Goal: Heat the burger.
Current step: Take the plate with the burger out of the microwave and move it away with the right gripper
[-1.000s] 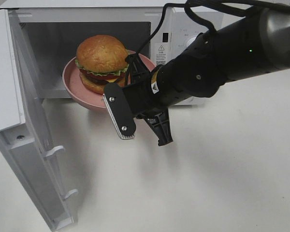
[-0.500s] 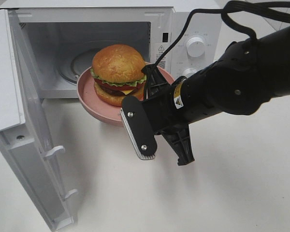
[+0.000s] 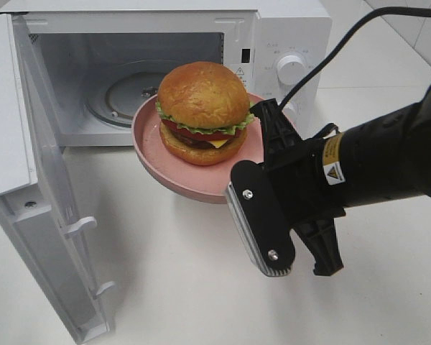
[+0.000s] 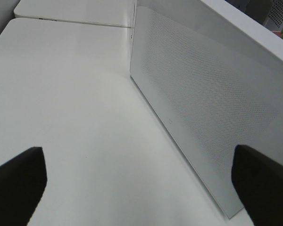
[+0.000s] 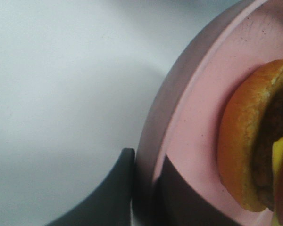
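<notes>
Pink plate point(image 3: 194, 183), rim pinched between our right fingers point(image 5: 144, 181), carries the burger point(image 3: 203, 111) at frame centre, outside the open microwave point(image 3: 129, 86) | left fingers point(image 4: 141, 188) spread wide, empty | heating not yet evident

Fingertips: two dark tips point(image 4: 16, 181) set wide apart
Surface: white table point(image 4: 70, 94)
Door: perforated white microwave door point(image 4: 203, 99), standing on edge

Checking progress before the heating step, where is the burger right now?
In the exterior high view the burger sits on the pink plate, held by the right end effector at its rim, just outside the open microwave.
</notes>
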You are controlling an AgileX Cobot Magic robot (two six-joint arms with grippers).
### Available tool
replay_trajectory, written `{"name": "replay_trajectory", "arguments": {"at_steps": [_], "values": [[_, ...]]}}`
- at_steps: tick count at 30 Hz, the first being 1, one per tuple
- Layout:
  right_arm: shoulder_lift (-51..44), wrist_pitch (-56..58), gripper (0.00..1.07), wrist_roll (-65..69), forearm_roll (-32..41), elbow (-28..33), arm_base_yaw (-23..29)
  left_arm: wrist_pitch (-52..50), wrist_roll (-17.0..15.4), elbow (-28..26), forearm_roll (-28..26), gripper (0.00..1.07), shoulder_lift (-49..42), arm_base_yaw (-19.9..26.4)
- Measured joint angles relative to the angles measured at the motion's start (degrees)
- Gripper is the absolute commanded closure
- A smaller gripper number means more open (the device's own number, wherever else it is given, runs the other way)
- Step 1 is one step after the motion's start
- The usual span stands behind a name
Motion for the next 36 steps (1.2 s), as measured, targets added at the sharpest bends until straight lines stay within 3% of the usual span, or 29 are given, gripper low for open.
{"name": "replay_trajectory", "arguments": {"at_steps": [14,36], "values": [[-13.64,9.74,1.07,11.46,-8.02,7.39,0.06,0.0,0.0,0.0,0.0,0.07,0.0,0.0],[-25.38,30.77,1.07,35.75,-21.37,7.85,0.06,0.0,0.0,0.0,0.0,0.07,0.0,0.0]]}}
